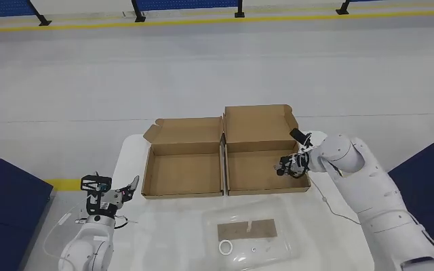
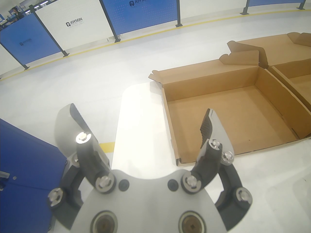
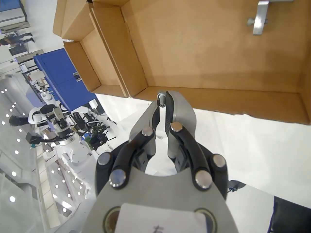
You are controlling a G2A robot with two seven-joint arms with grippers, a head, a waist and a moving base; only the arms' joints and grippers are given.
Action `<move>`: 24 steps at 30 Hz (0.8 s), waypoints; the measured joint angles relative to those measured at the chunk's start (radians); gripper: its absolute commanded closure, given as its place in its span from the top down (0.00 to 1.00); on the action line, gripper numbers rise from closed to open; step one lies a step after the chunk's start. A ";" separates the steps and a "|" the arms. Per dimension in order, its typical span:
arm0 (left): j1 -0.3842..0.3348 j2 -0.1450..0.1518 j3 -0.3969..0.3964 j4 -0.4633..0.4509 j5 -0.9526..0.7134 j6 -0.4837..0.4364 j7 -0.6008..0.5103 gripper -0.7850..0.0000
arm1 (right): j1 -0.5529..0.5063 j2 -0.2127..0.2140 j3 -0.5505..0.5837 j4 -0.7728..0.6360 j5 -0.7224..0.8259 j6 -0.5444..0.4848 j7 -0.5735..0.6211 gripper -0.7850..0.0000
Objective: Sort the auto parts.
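Observation:
Two open cardboard boxes stand side by side, the left box [image 1: 183, 169] bare inside and the right box [image 1: 264, 166] beside it. My right gripper [image 3: 163, 100] hangs over the right box [image 3: 218, 61], shut on a small silver bolt [image 3: 161, 98]. A bent metal bracket [image 3: 263, 13] lies on that box's floor. My left gripper [image 2: 142, 124] stands open with nothing between its fingers, at the table's left edge, short of the left box [image 2: 230, 112]. In the top view the right gripper [image 1: 286, 167] is at the right box's front right part, the left gripper [image 1: 116, 193] at the far left.
A clear plastic bag [image 1: 254, 237] lies at the table's front middle, with a white ring [image 1: 226, 248] and a brown card [image 1: 247, 230] in it. A thin cable [image 1: 336, 210] trails across the table from the right arm. Blue barriers stand beyond the table's sides.

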 measured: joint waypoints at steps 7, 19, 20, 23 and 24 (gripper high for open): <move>0.000 0.000 0.000 0.000 0.000 0.000 0.000 1.00 | 0.197 -0.081 -0.209 0.228 -0.078 0.005 -0.030 0.00; 0.000 0.000 0.000 0.000 0.000 0.000 0.000 1.00 | 0.323 -0.217 -0.398 0.538 -0.056 -0.032 -0.104 0.00; 0.000 0.000 0.000 0.000 0.000 0.000 0.000 1.00 | 0.323 -0.216 -0.398 0.538 -0.056 -0.032 -0.104 0.00; 0.000 0.000 0.000 0.000 0.000 0.000 0.000 1.00 | 0.323 -0.216 -0.397 0.536 -0.057 -0.031 -0.103 0.00; 0.000 0.000 0.000 0.000 0.000 0.000 0.000 1.00 | 0.322 -0.216 -0.397 0.536 -0.057 -0.031 -0.103 0.00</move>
